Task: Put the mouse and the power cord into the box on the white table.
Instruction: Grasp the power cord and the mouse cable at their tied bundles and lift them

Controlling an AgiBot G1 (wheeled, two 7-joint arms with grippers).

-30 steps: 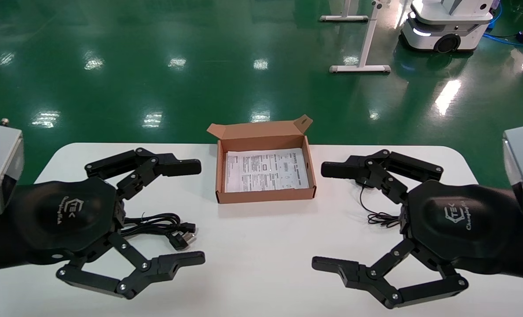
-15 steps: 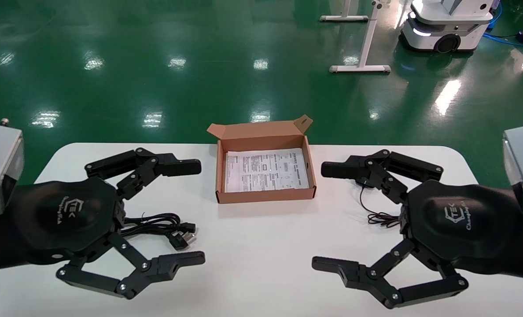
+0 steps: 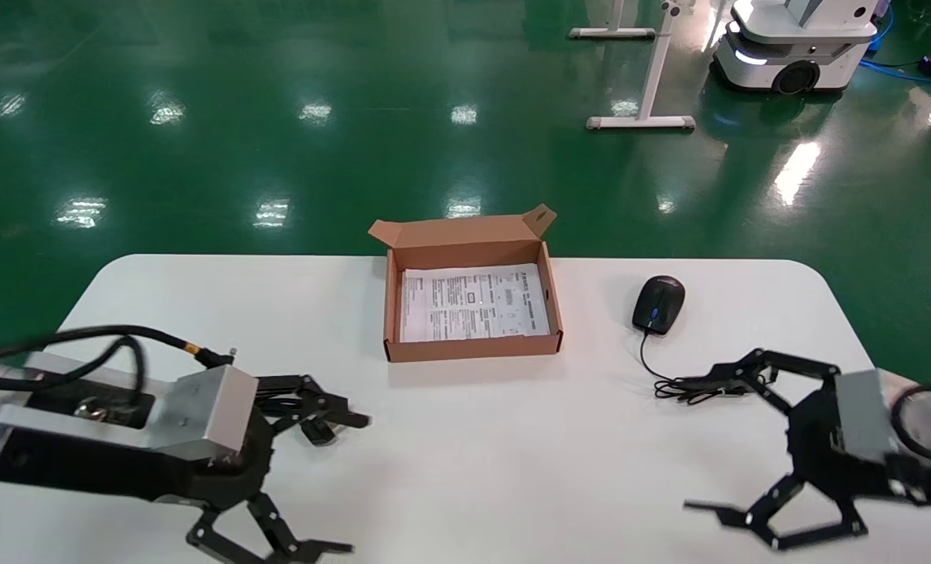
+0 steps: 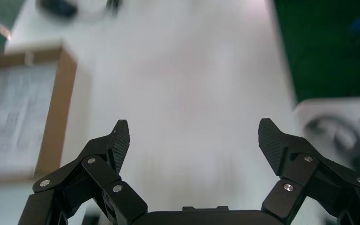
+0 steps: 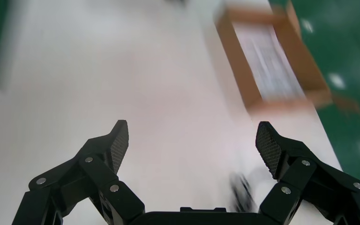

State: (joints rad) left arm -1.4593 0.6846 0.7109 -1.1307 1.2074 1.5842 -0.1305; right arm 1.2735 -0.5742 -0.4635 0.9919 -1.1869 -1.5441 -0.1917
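Right of the shallow brown cardboard box (image 3: pixel 472 300), the small black oval mouse (image 3: pixel 657 304) looks light and rigid, best pinched across its flanks; both grippers' jaws stand released.

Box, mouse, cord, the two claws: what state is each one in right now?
Box: open, holding only a printed sheet.
Mouse: on the table, wheel lit blue.
Cord: on the table, mostly hidden by the left claw.
Left claw: open, empty.
Right claw: open, empty.
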